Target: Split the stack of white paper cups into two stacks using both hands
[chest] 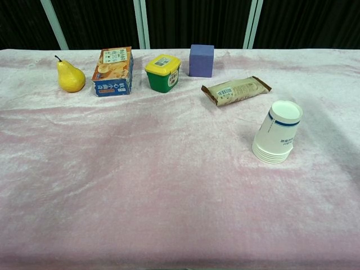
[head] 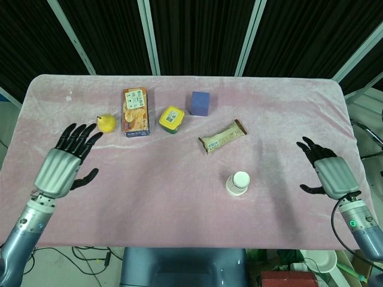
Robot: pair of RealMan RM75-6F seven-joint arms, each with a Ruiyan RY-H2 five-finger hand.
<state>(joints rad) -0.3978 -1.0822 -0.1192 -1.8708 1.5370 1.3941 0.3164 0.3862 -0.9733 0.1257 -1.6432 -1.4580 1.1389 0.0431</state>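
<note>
Both robot hands hover over the tabletop with fingers spread and nothing in them: the left robot hand (head: 63, 162) at the left side, just near of the pear, and the right robot hand (head: 328, 170) at the right edge, well apart from everything else. Neither shows in the chest view.

Pink, velvety cloth covers the tabletop (chest: 140, 185) from edge to edge. On it, right of centre, stands the stack of white paper cups (chest: 277, 132), mouth down and leaning slightly, with a blue band under the top rim and small blue print low on the side that is too small to read. Several rims show at its base. It sits between the two robot hands, nearer the right one, touching neither.

Along the far side runs a row of other things. An orange and blue snack box (chest: 113, 71) lies flat, its printed label too small to read. Right of the box are a green tub with a yellow lid (chest: 162, 72) and a purple cube (chest: 201, 60). A tan snack bar wrapper (chest: 235, 90) lies flat at an angle, a white barcode patch on it, just far of the cups. A yellow pear (chest: 69, 76) stands at the left end of the row, beside the box.
</note>
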